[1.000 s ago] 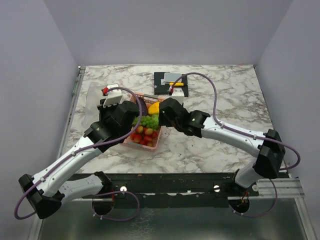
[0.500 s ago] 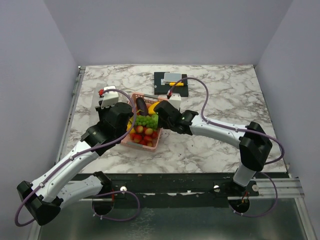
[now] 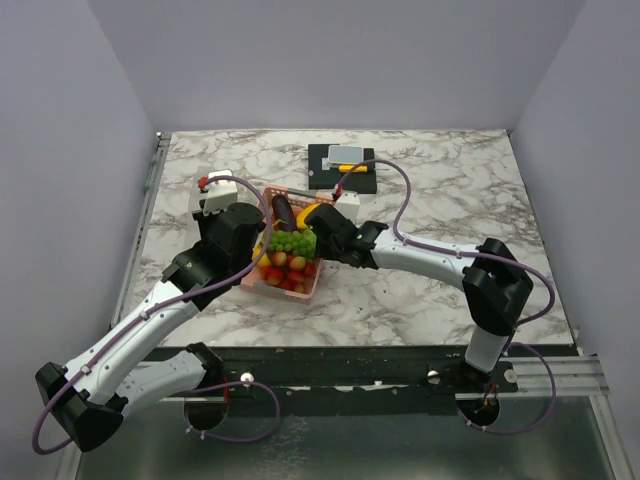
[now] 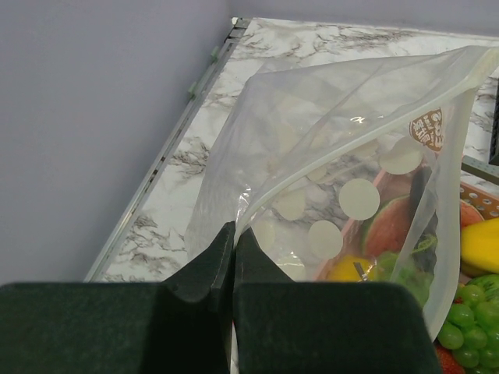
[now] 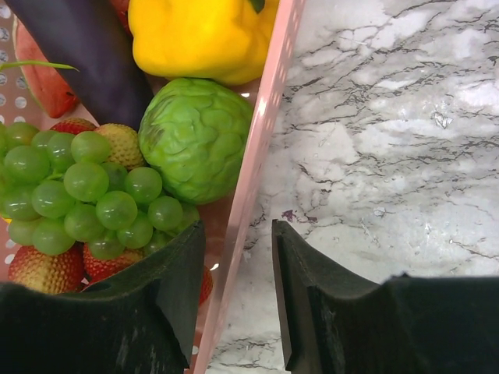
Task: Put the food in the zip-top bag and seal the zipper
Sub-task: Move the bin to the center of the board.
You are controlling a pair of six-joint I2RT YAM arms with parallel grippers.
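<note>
My left gripper (image 4: 234, 231) is shut on the lower edge of the clear zip-top bag (image 4: 351, 148), which hangs open and crinkled over the left end of the pink basket (image 3: 300, 292). In the top view this gripper (image 3: 232, 222) sits at the basket's left side. The food lies in the basket: a yellow pepper (image 5: 203, 35), a green lumpy fruit (image 5: 195, 136), green grapes (image 5: 86, 195), a purple eggplant (image 5: 78, 54) and red strawberries (image 5: 39, 269). My right gripper (image 5: 238, 234) is open and straddles the basket's right rim (image 5: 257, 148), one finger inside, one outside. It holds nothing.
A yellow-and-grey item on a black base (image 3: 342, 165) stands at the back of the marble table (image 3: 450, 200). Grey walls close in the left, right and far sides. The table's metal left edge (image 4: 175, 132) runs just beyond the bag.
My right arm has lowered its gripper onto the basket's right rim. My left gripper has shifted slightly with the bag still in it.
</note>
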